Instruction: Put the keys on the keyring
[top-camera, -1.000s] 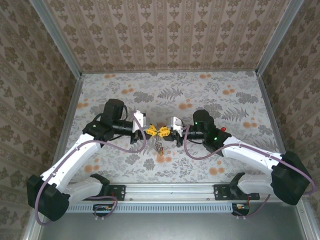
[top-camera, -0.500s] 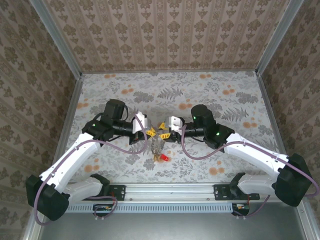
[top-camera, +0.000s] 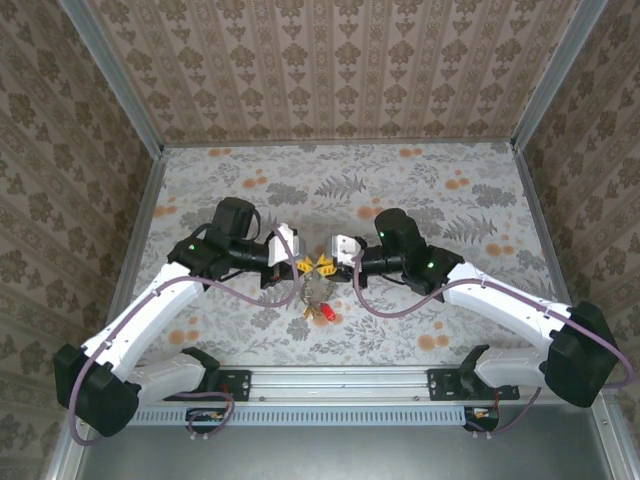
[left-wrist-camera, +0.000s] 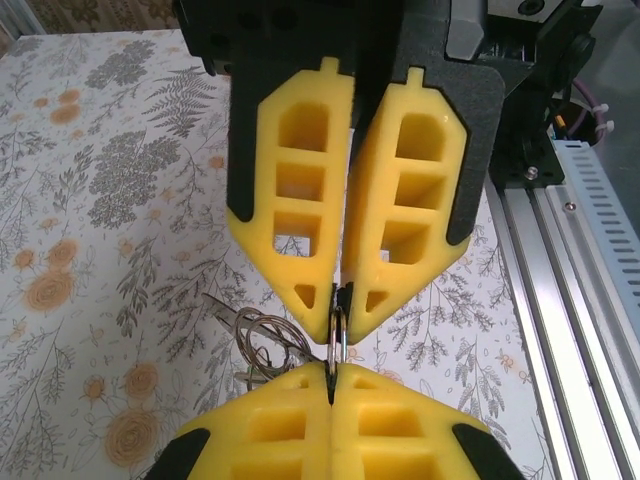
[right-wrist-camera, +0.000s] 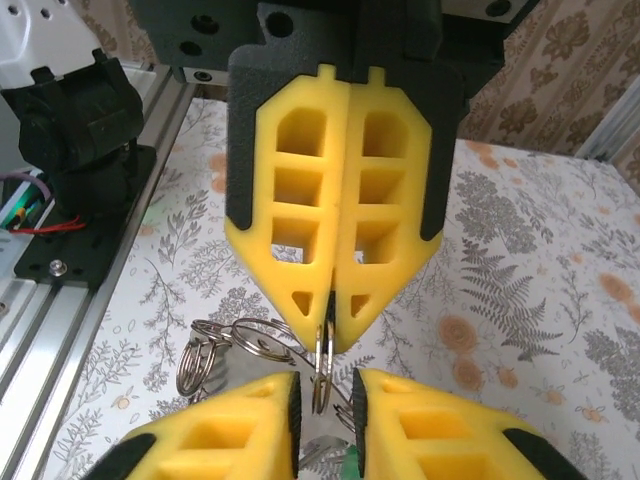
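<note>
- Left gripper (top-camera: 304, 265): fingers pressed together, pointing inward.
- Right gripper (top-camera: 327, 265): fingers slightly apart, facing it, tips almost meeting.
- Both arms bend inward.

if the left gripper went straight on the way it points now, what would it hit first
The right gripper, probably: its fingertips face the left gripper almost tip to tip, with just the keyring that only the left one pinches between them. Depth is hard to judge.
</note>
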